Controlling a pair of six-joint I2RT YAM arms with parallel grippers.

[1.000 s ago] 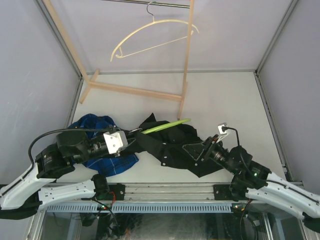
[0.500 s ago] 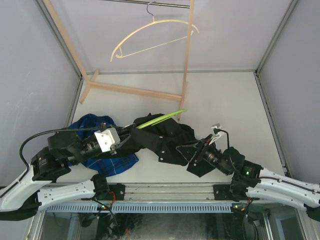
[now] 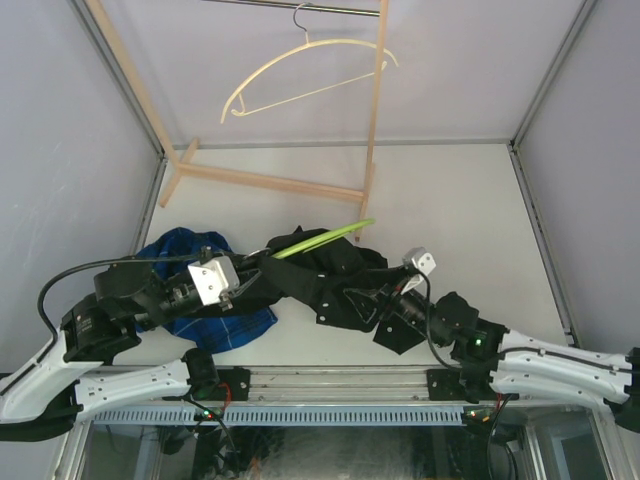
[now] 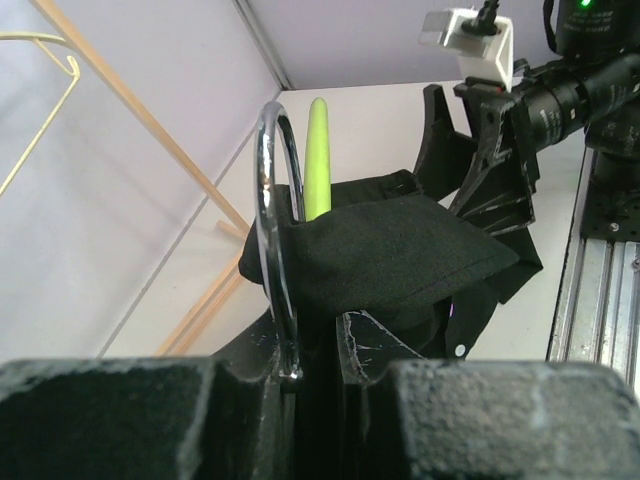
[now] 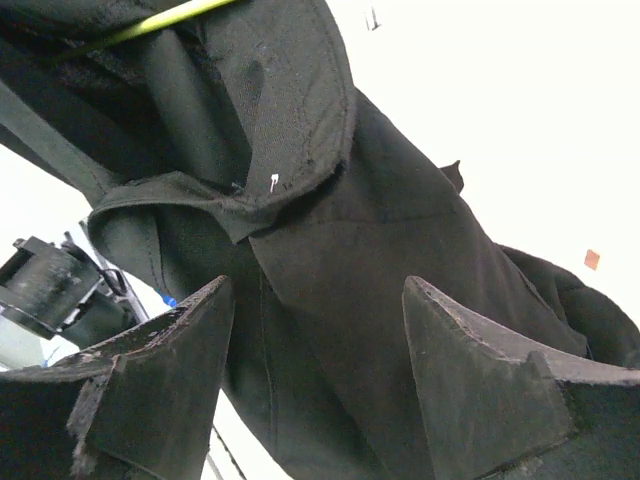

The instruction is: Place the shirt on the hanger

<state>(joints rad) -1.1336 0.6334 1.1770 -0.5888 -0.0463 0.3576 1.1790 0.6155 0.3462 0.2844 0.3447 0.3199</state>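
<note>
Left jaws nearly closed, pinching the metal hook (image 4: 272, 230) of the green hanger (image 4: 317, 150). The hook loop stands upright between them and the green arm runs straight ahead. The black shirt (image 4: 390, 250) hangs bunched over that arm just ahead of the left jaws, sagging to the right of them, with its lower folds on the tabletop (image 3: 450, 200).

Right jaws are wide apart and hold nothing. The collar (image 5: 280, 180) and front panel of the shirt lie just beyond the tips, cloth spanning the gap but not pinched.

Handling, as a judgement: the shirt is light, limp cloth with no stiffness of its own, so it will droop, fold and drag wherever it is not supported, and it probably slides easily on the smooth plastic. The collar edge ahead of the right jaws looks the best hold – doubled fabric, firmer, and it leads to the shoulder that must go over the hanger end. A deep pinch is safer, since a shallow one likely slips.

The hanger is thin, light and stiff, but the round wire hook may twist in the left jaws when the cloth is tugged.
</note>
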